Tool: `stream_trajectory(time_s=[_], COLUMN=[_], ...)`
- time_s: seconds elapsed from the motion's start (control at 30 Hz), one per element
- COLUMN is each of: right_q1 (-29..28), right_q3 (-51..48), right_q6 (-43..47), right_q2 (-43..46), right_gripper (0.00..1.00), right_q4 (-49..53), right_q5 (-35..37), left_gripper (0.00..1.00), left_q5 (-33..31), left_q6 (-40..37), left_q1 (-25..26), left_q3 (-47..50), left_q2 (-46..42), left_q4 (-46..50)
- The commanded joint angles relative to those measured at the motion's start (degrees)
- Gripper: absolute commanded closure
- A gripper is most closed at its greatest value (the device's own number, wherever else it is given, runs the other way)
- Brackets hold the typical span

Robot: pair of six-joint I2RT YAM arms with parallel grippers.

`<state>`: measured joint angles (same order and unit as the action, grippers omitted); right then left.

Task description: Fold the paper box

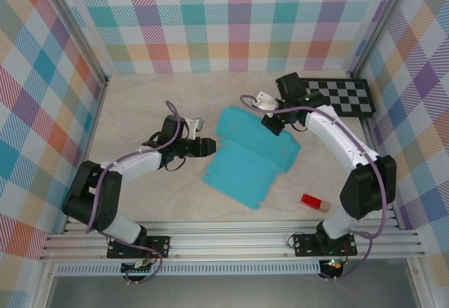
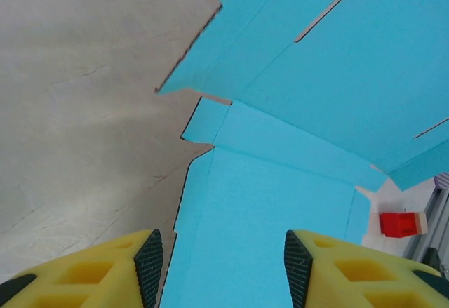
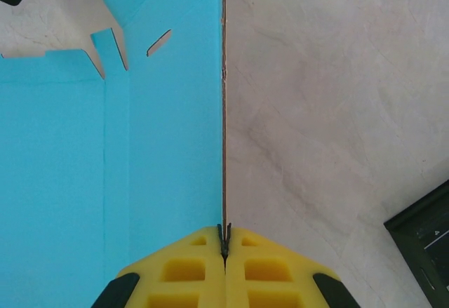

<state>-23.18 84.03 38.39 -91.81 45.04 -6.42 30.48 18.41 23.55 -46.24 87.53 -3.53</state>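
Paper box [image 1: 249, 157] lies teal-up mid-frame on the worktop [image 1: 140, 104] — my right hand [image 3: 224, 243] pinches its upper edge; left hand [image 2: 221, 269], jaws parted and empty, sits at its left edge.

free: table [image 1: 133, 111] far-left | blocked: paper box [image 1: 249, 157] mid-table; red block [image 1: 311, 202] near-right; checkerboard [image 1: 337, 96] far-right
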Motion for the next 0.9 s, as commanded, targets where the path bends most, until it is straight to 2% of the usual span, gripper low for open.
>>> stream_trajectory(time_s=[0.0,0.2,0.43,0.87], right_q1=[0.04,0.06,0.06,0.06], right_q3=[1.80,1.22,1.21,1.25], right_q6=[0.46,0.54,0.63,0.89], right_q2=[-0.26,0.23,0.04,0.97], right_gripper=[1.00,1.00,1.00,1.00], right_q4=[1.72,1.37,1.70,1.98], right_q5=[-0.18,-0.59,-1.71,-3.03], left_gripper=[0.47,0.48,0.53,0.53], left_q5=[0.78,-3.84,-3.41,-3.98], left_q6=[-2.00,-5.89,-10.23,-14.42], left_q1=[1.89,3.03,3.08,3.08], left_q3=[-3.43,-4.98,-7.35,-13.00], left_q2=[0.42,2.58,6.19,11.76], left_q4=[-1.73,-2.87,-2.95,0.87])
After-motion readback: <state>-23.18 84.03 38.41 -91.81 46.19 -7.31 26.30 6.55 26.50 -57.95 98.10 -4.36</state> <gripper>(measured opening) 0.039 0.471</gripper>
